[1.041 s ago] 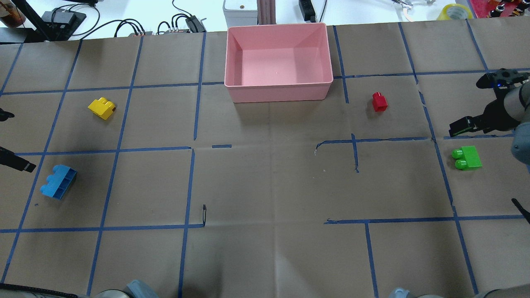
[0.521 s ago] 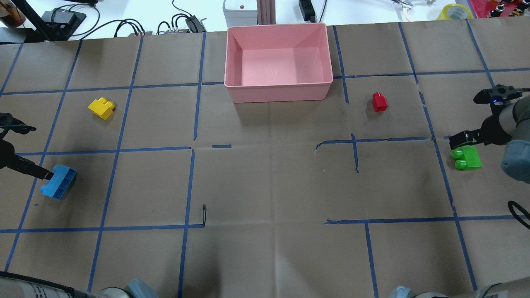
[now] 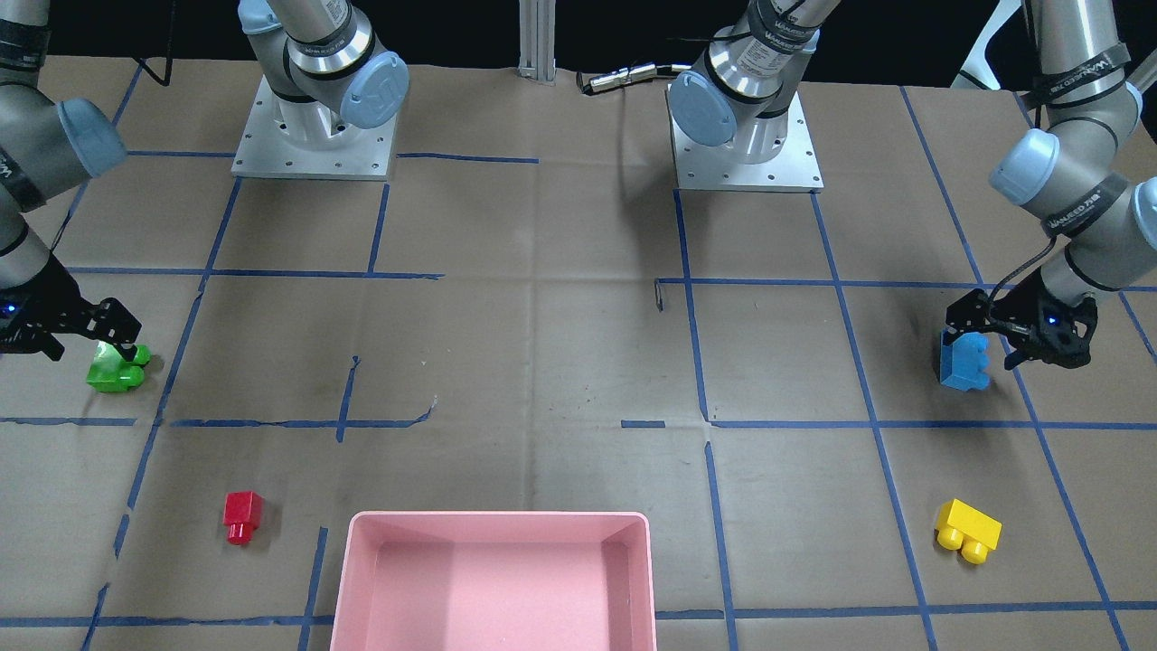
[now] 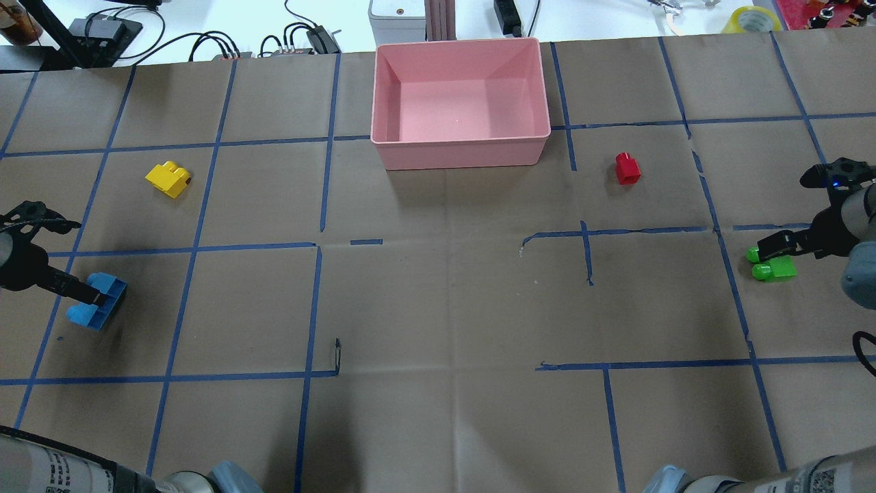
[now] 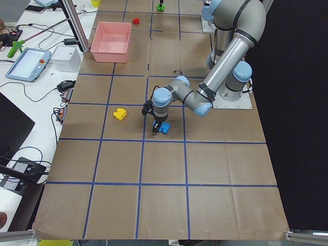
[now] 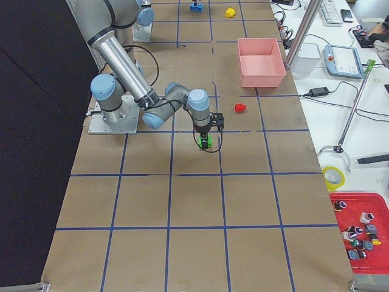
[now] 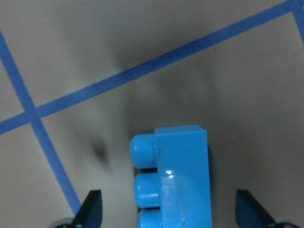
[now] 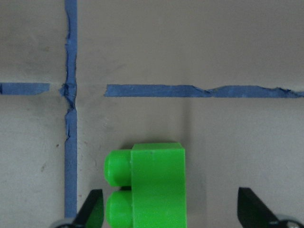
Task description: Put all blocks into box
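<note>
The blue three-stud block [image 4: 96,309] lies on its side at the table's left. My left gripper [image 4: 92,301] is open, low over it, with a fingertip [image 7: 95,209] on each side and not touching the block [image 7: 183,180]. The green two-stud block [image 4: 773,268] lies at the right. My right gripper [image 4: 773,255] is open and straddles it [image 8: 156,185] the same way. The yellow block [image 4: 168,179] lies far left, the red block [image 4: 627,168] right of the box. The pink box [image 4: 460,147] stands empty at the far middle.
Both arm bases [image 3: 316,136] are bolted to the table on the robot's side. Cables and power boxes [image 4: 301,41] lie beyond the far edge behind the box. A tape roll [image 4: 751,19] and a parts tray sit at the far right.
Both grippers lowered over their blocks: left over the blue one, right over the green one. No block has moved.
</note>
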Robot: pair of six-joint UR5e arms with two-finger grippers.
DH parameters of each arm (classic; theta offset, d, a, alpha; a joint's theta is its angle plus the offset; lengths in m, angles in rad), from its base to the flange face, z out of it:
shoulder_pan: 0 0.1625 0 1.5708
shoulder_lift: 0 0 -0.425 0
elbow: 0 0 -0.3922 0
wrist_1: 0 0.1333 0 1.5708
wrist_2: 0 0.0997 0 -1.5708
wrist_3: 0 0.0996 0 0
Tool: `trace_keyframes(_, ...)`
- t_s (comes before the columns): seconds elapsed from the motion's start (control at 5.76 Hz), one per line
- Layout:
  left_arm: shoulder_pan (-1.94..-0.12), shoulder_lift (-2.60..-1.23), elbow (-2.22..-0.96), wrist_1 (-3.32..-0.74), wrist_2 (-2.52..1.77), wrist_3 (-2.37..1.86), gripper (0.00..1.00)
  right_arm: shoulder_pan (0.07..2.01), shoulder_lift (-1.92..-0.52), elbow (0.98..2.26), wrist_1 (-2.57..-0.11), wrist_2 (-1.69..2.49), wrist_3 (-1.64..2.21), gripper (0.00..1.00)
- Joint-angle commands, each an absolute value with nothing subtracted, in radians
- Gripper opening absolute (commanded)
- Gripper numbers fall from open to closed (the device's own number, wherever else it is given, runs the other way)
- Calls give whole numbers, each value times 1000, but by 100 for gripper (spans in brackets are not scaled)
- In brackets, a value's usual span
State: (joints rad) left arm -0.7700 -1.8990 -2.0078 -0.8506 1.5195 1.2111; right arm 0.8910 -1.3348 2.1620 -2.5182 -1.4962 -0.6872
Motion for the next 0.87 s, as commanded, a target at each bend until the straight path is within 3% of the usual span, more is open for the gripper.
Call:
trace_keyframes(0.0,-770,-1939,-2010,-819,1520,1215,99,890,-1332,2178,-2523,-1493,-687,99)
trace_keyframes(0.35,-776,-1945,-2008,-804,1519,1213,97,899,-1301,2184,-2548,-1489,-687,99)
trace_keyframes(0.52,-778,-1945,-2008,-802,1519,1213,90,899,-1296,2184,-2562,-1489,-687,99)
trace_keyframes(0.69,-782,-1945,-2008,-802,1519,1212,83,899,-1296,2184,-2562,-1482,-687,87)
